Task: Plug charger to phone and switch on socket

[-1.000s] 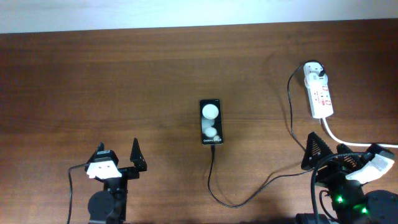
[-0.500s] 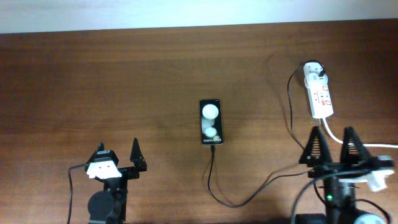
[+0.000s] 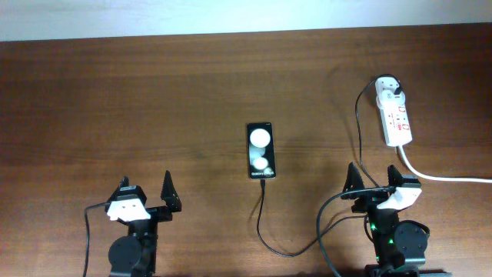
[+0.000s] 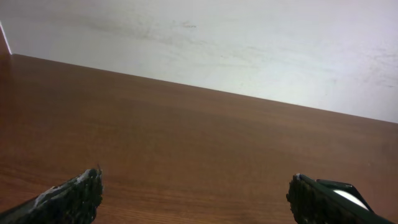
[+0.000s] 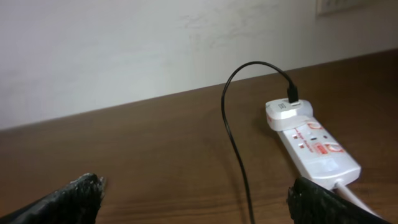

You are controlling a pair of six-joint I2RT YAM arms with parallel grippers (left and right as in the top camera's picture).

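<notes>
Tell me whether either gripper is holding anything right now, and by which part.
Nothing is held: the left gripper and the right gripper are both open and empty.

The left gripper (image 4: 198,200) shows only as two black fingertips (image 4: 73,198), one in the lower left corner and one in the lower right, set wide apart (bare wood between them). The brown wooden table (image 4: 186,143) fills the middle, and a white wall (image 4: 217,43) spans the top.
</notes>
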